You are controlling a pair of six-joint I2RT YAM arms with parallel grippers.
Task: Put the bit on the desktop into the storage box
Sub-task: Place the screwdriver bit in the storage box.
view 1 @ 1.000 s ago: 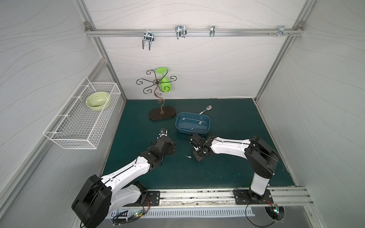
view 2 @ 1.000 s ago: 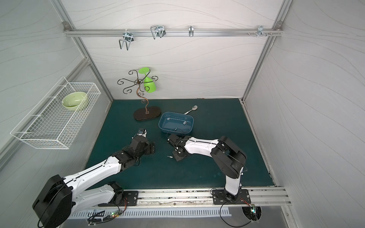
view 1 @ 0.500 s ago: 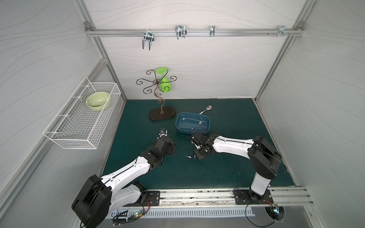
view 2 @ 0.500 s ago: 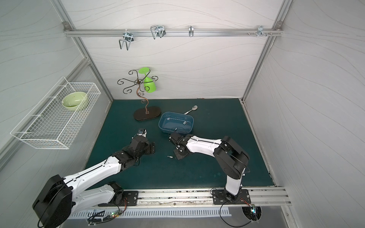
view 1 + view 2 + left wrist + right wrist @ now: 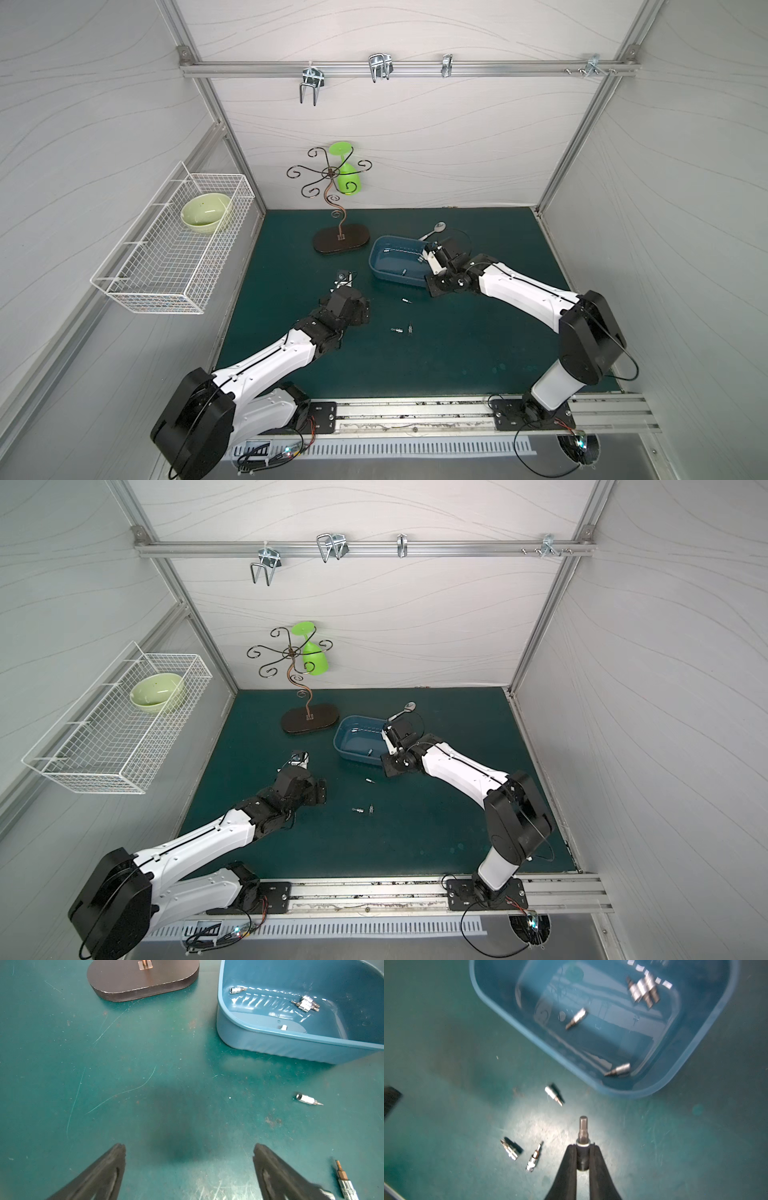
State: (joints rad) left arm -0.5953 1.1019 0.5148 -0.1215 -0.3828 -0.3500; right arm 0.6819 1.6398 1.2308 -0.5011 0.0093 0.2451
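Metal bit [image 5: 583, 1128] pinched in the right tool [image 5: 583, 1147]

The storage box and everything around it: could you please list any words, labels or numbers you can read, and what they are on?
None can be read.
Moulded mark on the storage box floor: too blurred.
White label by the front rail: too small.
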